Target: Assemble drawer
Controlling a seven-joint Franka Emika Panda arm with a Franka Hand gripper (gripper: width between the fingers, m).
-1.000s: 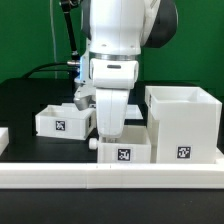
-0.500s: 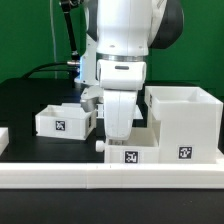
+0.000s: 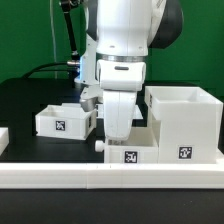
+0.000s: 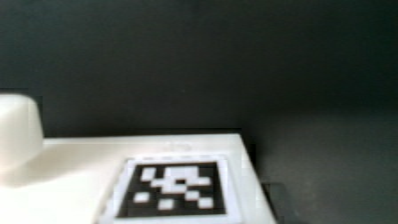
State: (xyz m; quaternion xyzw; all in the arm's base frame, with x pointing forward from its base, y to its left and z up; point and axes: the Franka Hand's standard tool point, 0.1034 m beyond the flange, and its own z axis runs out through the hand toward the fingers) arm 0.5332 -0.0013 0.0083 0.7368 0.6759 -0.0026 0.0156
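The tall white housing (image 3: 183, 122) stands at the exterior view's right, with a tag on its front. A small white tray (image 3: 128, 152) with a front tag and a side knob (image 3: 98, 145) sits just left of the housing, against the front rail. My gripper (image 3: 118, 133) reaches down into this tray and is closed on its wall; the fingertips are hidden behind the rim. A second tray (image 3: 65, 121) sits further left. The wrist view shows the held tray's tag (image 4: 175, 188) close up and blurred, with no fingers in sight.
A long low white rail (image 3: 110, 179) runs along the front edge. A white piece (image 3: 3, 139) shows at the exterior view's far left edge. Black cables (image 3: 62, 62) hang behind the arm. The table surface is black.
Between one second and half a second ago the gripper and the tray moved together toward the housing. Since then nothing has visibly moved.
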